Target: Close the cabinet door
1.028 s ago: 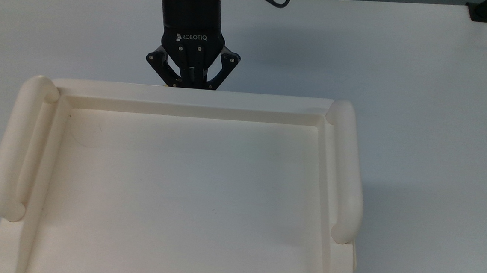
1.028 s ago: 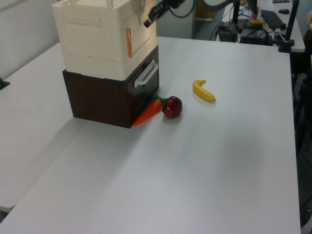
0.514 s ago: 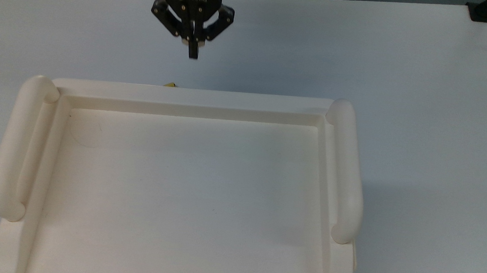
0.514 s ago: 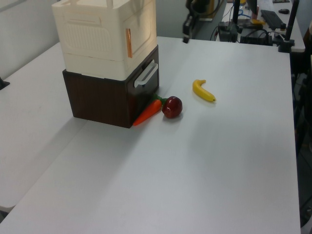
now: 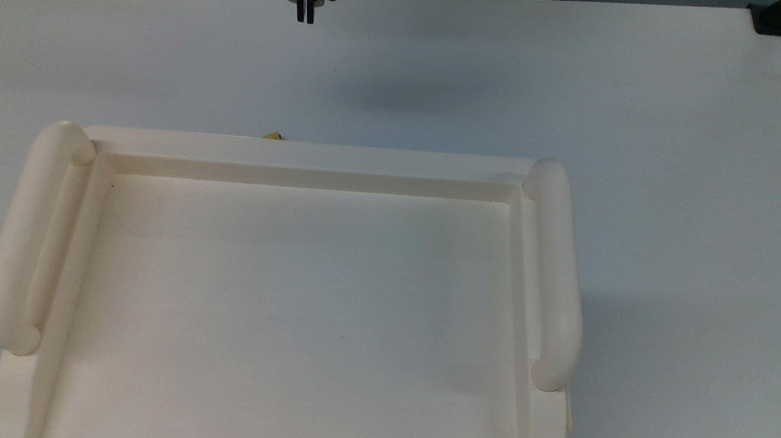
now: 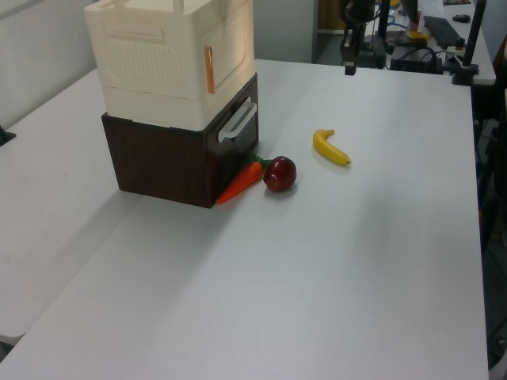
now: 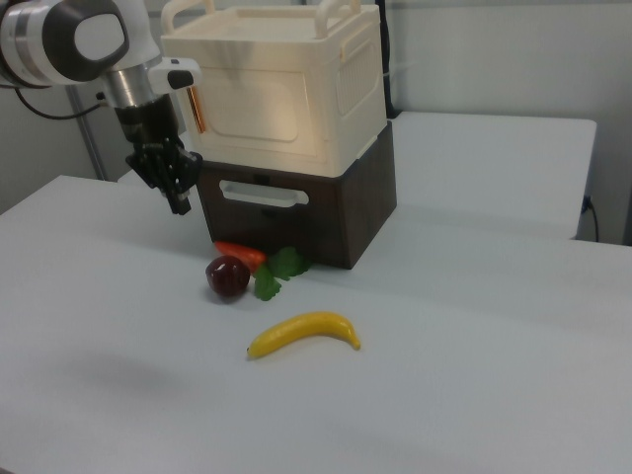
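Top view: we're seeing just the cabinet (image 5: 302, 295) top w/ its rails. Right view is giving us the cabinet door (image 7: 262, 104), cream, lying flush on the front above a brown drawer unit (image 7: 306, 212). Gripper (image 7: 180, 204) is hanging clear of the door, jaws together. Banana (image 6: 330, 148), apple (image 6: 279, 173) sitting nearby; the table (image 6: 333, 277) is open beyond.

Cabinet (image 7: 286, 84) sits on a drawer box (image 7: 306, 212) — carrot (image 7: 237, 254), apple (image 7: 228, 276), banana (image 7: 304, 333) before it

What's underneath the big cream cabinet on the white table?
The cream plastic cabinet sits on a dark brown wooden box with a cream handle on its front. What either holds is hidden behind closed fronts.
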